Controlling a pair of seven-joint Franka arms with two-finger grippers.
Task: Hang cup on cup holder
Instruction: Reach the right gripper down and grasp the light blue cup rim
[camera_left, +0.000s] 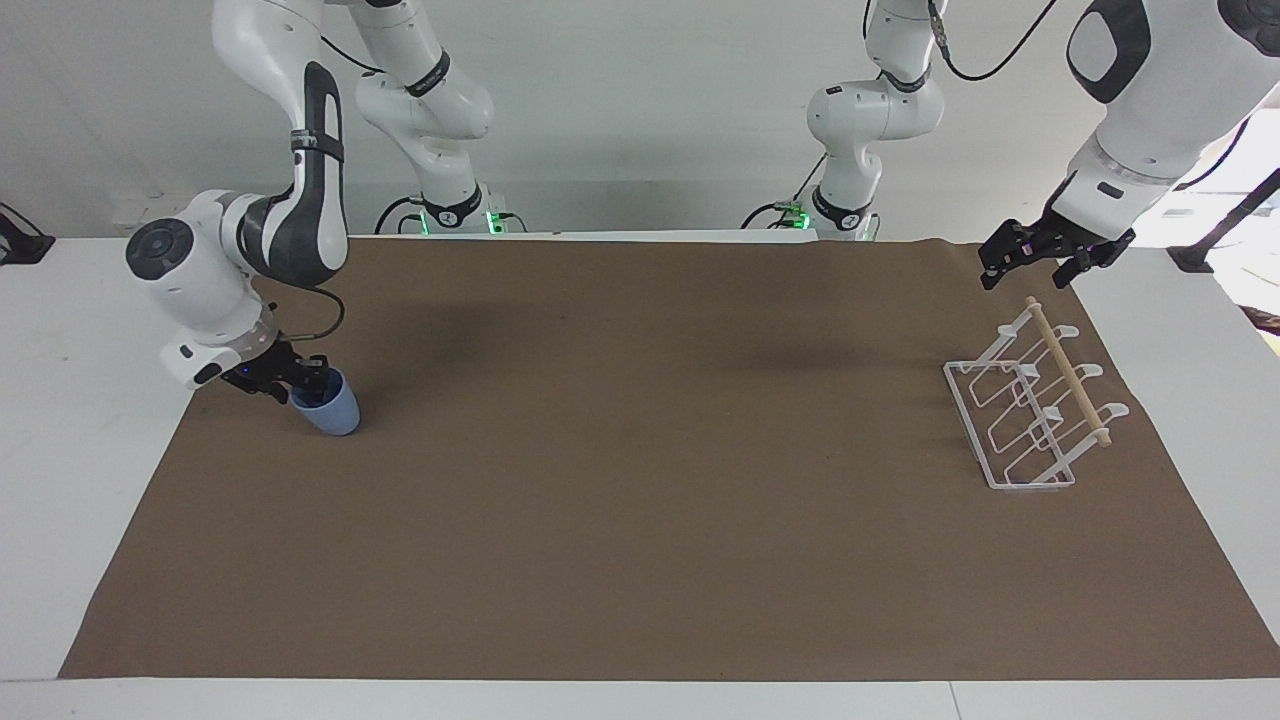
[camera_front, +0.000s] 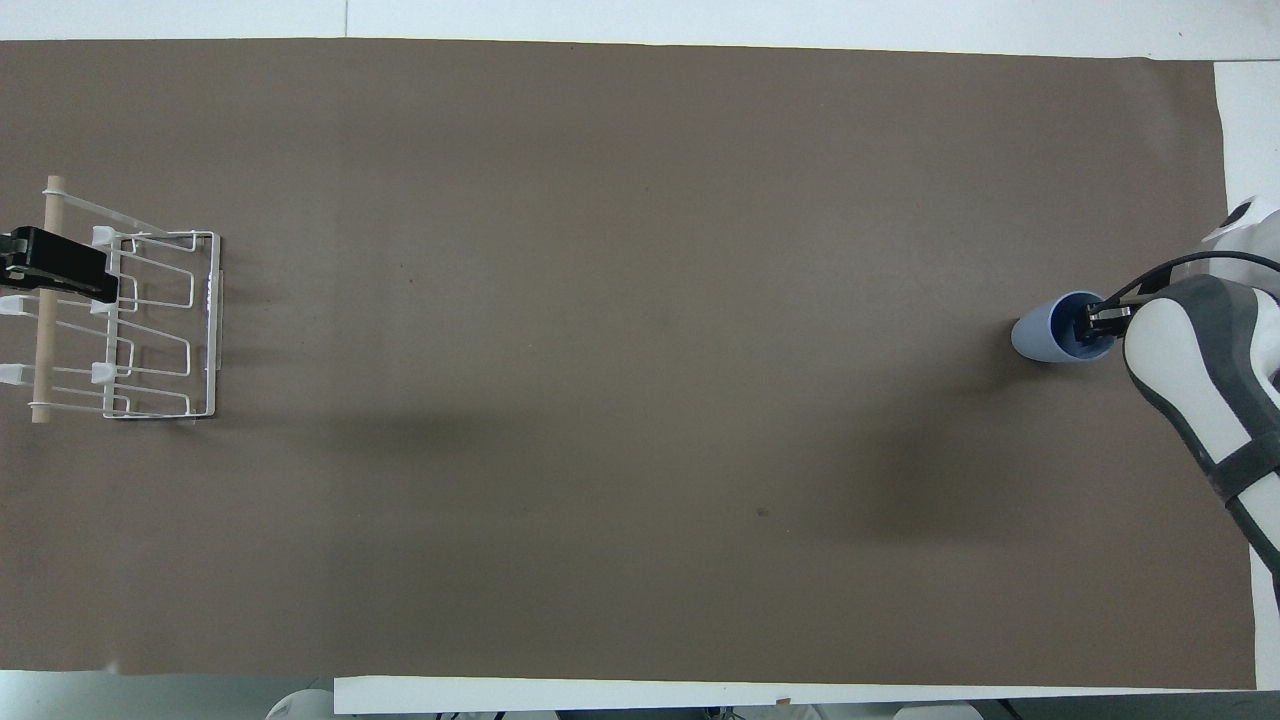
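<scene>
The light-blue cup (camera_left: 334, 413) stands mouth up on the brown mat at the right arm's end of the table; it also shows in the overhead view (camera_front: 1038, 338). My right gripper (camera_left: 297, 384) is down at the cup's rim, open, with one finger inside the mouth and one outside the wall (camera_front: 1094, 323). The white wire cup holder (camera_left: 1030, 412) with its wooden dowel stands at the left arm's end (camera_front: 150, 330). My left gripper (camera_left: 1030, 266) hangs open over the middle of the holder, apart from it (camera_front: 55, 268).
A brown mat (camera_left: 640, 480) covers most of the white table. Between the cup and the holder lies a long bare stretch of mat. The two arm bases stand at the table's edge nearest the robots.
</scene>
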